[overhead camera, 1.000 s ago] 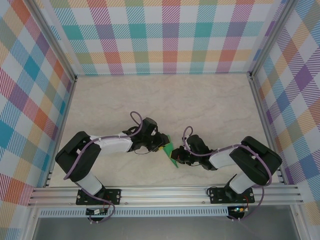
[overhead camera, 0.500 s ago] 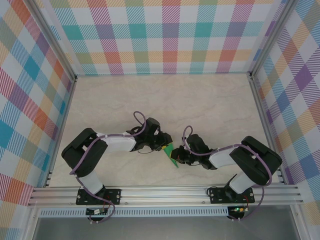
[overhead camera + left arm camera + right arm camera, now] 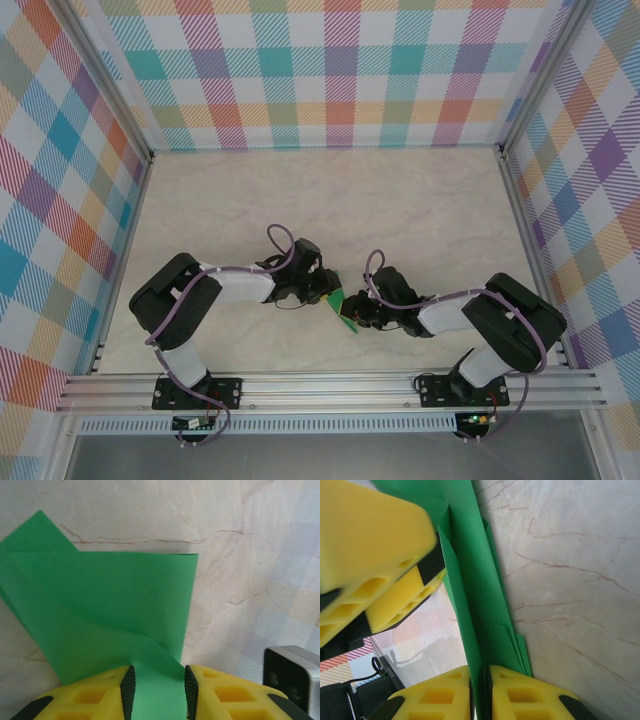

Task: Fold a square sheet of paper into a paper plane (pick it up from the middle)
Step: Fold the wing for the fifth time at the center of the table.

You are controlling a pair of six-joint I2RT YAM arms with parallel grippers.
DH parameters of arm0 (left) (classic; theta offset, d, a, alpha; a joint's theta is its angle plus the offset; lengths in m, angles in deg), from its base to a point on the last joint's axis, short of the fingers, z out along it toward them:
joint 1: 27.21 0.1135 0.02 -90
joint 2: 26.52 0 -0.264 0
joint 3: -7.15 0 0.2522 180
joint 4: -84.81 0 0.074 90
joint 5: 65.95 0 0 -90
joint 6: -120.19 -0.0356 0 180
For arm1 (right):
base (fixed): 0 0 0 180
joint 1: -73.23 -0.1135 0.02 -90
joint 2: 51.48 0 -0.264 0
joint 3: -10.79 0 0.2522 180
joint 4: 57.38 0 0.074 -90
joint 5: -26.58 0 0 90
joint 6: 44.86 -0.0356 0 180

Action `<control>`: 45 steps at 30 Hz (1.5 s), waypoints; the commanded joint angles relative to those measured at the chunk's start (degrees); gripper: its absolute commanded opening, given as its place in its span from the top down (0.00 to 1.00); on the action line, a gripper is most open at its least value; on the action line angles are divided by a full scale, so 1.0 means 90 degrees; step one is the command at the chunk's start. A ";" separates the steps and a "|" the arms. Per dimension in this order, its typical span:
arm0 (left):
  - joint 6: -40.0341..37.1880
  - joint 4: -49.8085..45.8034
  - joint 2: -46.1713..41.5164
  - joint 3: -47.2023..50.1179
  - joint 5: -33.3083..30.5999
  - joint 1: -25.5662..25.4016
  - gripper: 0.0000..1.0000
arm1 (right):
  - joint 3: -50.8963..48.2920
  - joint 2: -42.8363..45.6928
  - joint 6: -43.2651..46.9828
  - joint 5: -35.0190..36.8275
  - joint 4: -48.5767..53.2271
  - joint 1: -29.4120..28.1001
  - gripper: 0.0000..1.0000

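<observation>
left arm point(image 3: 240, 288) shifted slightly right

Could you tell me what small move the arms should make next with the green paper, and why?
Probably the right tool should ease off once the left tool holds. Only the right one pinches the folded green paper above the table, the left one's fingers are apart over it, and the right grip looks nearly shut on several stacked layers, so the crease there seems pressed.

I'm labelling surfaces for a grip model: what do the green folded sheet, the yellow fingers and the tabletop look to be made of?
Green folded sheet: thin matte paper, judging by its sharp creases and layered edges. Yellow fingers: likely moulded plastic, matte, with cut-out pockets and black ribbed pads that look like rubber. Tabletop: smooth cream surface with brown marble-like veins, possibly a printed laminate; real stone cannot be ruled out.
</observation>
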 commanded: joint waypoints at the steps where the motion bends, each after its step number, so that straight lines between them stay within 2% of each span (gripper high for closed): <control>1: -0.0151 -0.0185 0.0260 -0.0088 -0.0226 -0.0071 0.65 | 0.0027 0.0212 0.0195 0.0076 0.0826 0.0000 0.82; 15: -0.0373 -0.0414 0.0402 -0.0117 -0.0189 -0.0078 0.66 | 0.0298 0.0995 0.0719 0.0045 0.1988 0.0000 0.77; 21: -0.0400 -0.0404 0.0405 -0.0125 -0.0155 -0.0078 0.66 | 0.0671 0.0965 0.1045 -0.0025 0.2463 0.0007 0.75; 29: -0.0417 -0.0434 0.0428 -0.0151 -0.0125 -0.0078 0.66 | 0.0673 0.0819 0.1060 0.0057 0.2635 0.0000 0.83; 36: -0.0427 -0.0501 0.0424 -0.0158 -0.0152 -0.0079 0.67 | 0.0440 0.0645 0.1104 -0.0289 0.2402 0.0000 0.91; 45: -0.0429 -0.0604 0.0475 -0.0235 -0.0116 -0.0080 0.67 | 0.0091 0.0365 0.1087 -0.0420 0.2158 0.0001 0.89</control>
